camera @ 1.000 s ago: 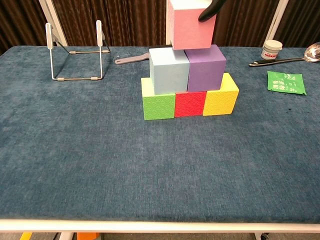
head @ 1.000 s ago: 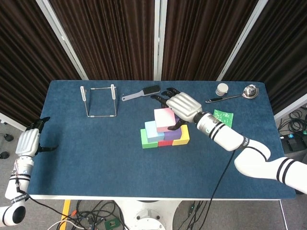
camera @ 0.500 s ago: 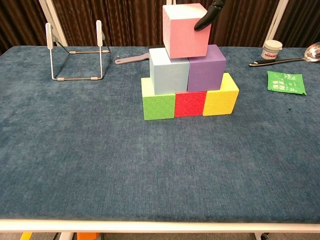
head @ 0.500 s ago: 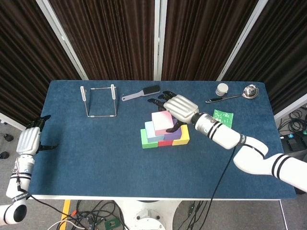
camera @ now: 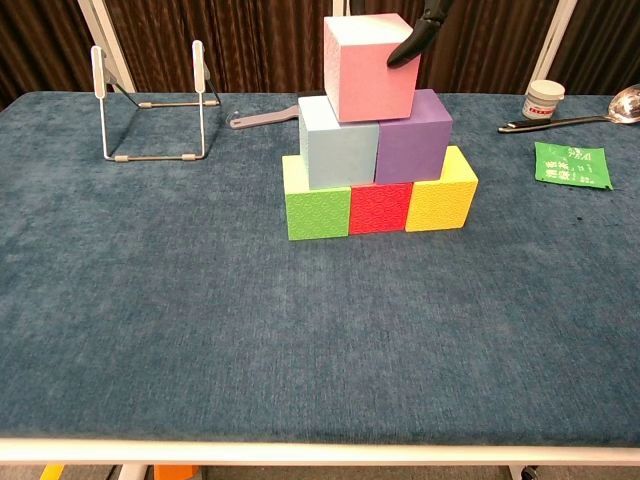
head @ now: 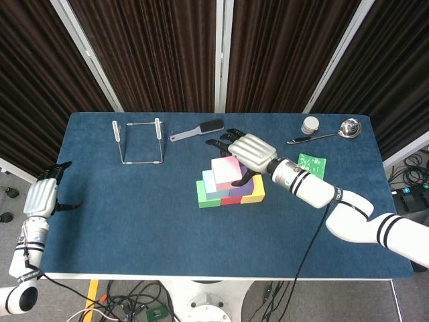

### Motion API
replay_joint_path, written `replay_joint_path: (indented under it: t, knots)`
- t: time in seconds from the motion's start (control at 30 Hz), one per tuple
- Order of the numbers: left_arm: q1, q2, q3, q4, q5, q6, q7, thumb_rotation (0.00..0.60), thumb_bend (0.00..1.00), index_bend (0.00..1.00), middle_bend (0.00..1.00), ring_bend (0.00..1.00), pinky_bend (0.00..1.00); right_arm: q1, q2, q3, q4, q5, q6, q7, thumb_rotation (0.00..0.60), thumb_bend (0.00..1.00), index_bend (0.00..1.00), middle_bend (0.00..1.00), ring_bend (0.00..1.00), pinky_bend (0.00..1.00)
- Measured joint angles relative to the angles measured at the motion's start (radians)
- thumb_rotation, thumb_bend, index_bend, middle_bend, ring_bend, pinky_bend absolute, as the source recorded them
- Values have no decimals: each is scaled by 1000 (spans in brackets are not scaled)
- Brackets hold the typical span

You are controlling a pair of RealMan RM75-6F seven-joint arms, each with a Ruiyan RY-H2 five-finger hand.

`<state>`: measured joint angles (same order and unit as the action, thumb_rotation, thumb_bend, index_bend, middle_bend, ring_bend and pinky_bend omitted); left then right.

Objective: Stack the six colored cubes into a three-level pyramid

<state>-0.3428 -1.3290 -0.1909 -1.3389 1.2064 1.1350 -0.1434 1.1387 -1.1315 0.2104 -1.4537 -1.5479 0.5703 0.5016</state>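
A green cube (camera: 317, 211), a red cube (camera: 380, 207) and a yellow cube (camera: 442, 195) form the bottom row mid-table. On them stand a light blue cube (camera: 337, 142) and a purple cube (camera: 412, 134). A pink cube (camera: 367, 68) (head: 226, 170) rests on top of those two, slightly turned. My right hand (head: 249, 152) grips the pink cube from the right, a dark fingertip (camera: 410, 43) lying on its front right face. My left hand (head: 41, 197) hangs off the table's left edge, holding nothing, its fingers apart.
A wire rack (camera: 150, 100) stands at the back left. A brush (head: 198, 130) lies behind the stack. At the back right are a small jar (camera: 542, 99), a ladle (camera: 580, 112) and a green packet (camera: 572, 164).
The right hand has lowered the pink cube and shifted it slightly left, from hanging above the second level to resting on the light blue and purple cubes. The left hand has not moved.
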Motion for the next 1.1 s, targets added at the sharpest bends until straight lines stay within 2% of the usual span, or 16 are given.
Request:
replay_joint_path:
  t: [1.1]
  knots:
    - [-2, -1, 15, 24, 16, -13, -27, 600, 116, 113, 136, 49, 146, 13, -1, 1, -45, 144, -33, -141, 600, 116, 0, 452, 94, 0]
